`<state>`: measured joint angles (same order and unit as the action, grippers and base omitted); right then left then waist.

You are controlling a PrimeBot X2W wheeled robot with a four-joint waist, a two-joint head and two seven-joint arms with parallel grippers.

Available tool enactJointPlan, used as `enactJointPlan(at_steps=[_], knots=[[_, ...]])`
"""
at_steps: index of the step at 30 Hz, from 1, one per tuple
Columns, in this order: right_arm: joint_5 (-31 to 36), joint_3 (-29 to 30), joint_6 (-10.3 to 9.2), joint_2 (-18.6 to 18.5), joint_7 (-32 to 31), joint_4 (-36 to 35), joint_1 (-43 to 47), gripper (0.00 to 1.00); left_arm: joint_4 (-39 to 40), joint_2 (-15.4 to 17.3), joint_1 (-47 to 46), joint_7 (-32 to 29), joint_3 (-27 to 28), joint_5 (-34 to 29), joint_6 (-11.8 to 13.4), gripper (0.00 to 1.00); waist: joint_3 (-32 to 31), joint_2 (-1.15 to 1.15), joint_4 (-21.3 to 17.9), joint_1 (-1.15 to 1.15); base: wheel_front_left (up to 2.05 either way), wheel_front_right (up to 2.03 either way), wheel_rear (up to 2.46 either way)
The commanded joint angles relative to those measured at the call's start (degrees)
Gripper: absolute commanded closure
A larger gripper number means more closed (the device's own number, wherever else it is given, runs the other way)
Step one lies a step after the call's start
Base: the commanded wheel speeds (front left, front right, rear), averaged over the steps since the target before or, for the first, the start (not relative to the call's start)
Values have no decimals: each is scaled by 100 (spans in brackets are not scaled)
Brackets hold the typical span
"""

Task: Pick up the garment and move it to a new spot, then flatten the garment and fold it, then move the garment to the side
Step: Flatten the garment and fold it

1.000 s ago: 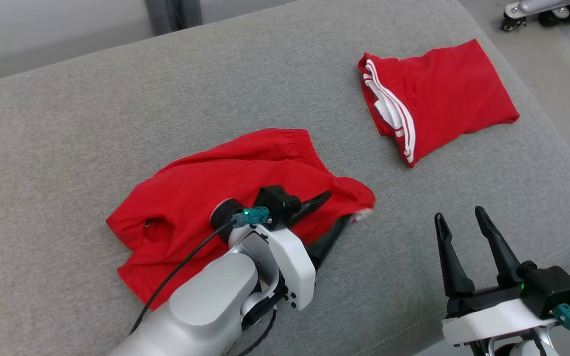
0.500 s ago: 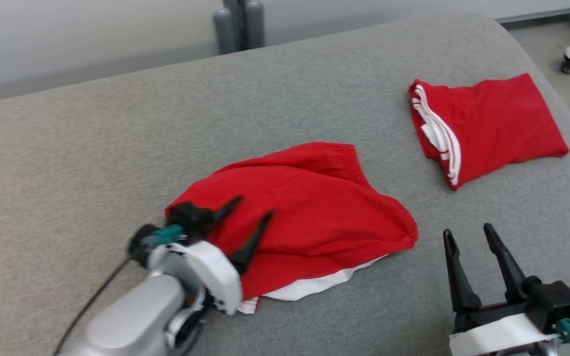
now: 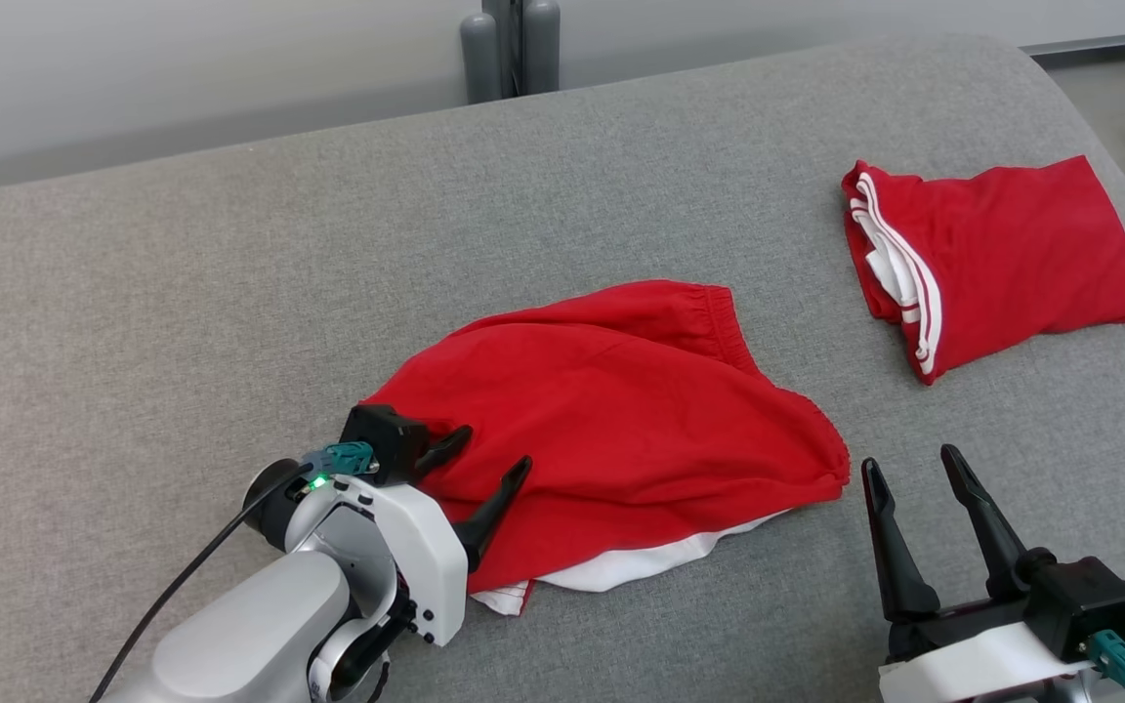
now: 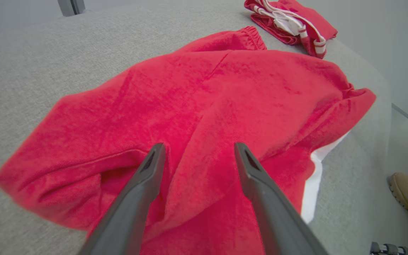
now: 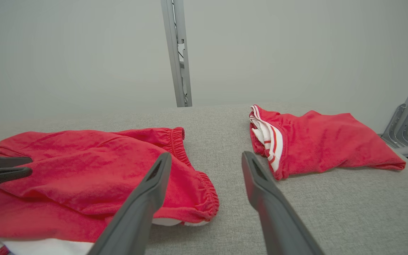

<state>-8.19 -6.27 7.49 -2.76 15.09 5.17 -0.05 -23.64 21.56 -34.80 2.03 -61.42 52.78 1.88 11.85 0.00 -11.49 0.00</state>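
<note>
The left pincer (image 3: 494, 449), released like the right pincer (image 3: 909, 459), is drawn back left over the red garment (image 3: 621, 420) lying centrally on the grey cushion (image 3: 182, 293); folding is judged underway, and a fresh edge grasp is called for.

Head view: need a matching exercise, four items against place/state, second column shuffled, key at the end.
Column one
1. left gripper
2. right gripper
3. loose red garment
4. folded red garment

Column two
A. far right of the grey cushion, white stripes along one edge
B. open, fingers over red cloth
C. open, above bare cushion, no cloth between its fingers
D. mid-cushion, loosely spread, white layer peeking out at its near edge

Pairs: 1-B, 2-C, 3-D, 4-A
</note>
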Motion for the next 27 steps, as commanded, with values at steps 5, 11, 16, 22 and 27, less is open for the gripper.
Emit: enactJointPlan(at_steps=[5,11,16,22,27], knots=[[-97,-12,1,-27,10,-18,-54,0,17,56,-95,-81,22,-38,187,81,133,0,-58,0,0,0,0],[-167,14,1,-27,10,-29,-179,0,23,44,-260,-98,37,10,6,100,245,0,-154,0,0,0,0],[-191,70,1,-27,10,-56,-240,0,-50,65,-556,-13,439,246,137,100,413,0,-172,0,0,0,0],[-229,-10,0,-30,10,-44,-371,0,-590,18,-987,-52,622,286,76,100,573,0,-288,0,0,0,0],[-208,50,1,-26,10,-46,-370,0,-1043,97,-1250,38,664,172,74,100,660,0,-332,0,0,0,0]])
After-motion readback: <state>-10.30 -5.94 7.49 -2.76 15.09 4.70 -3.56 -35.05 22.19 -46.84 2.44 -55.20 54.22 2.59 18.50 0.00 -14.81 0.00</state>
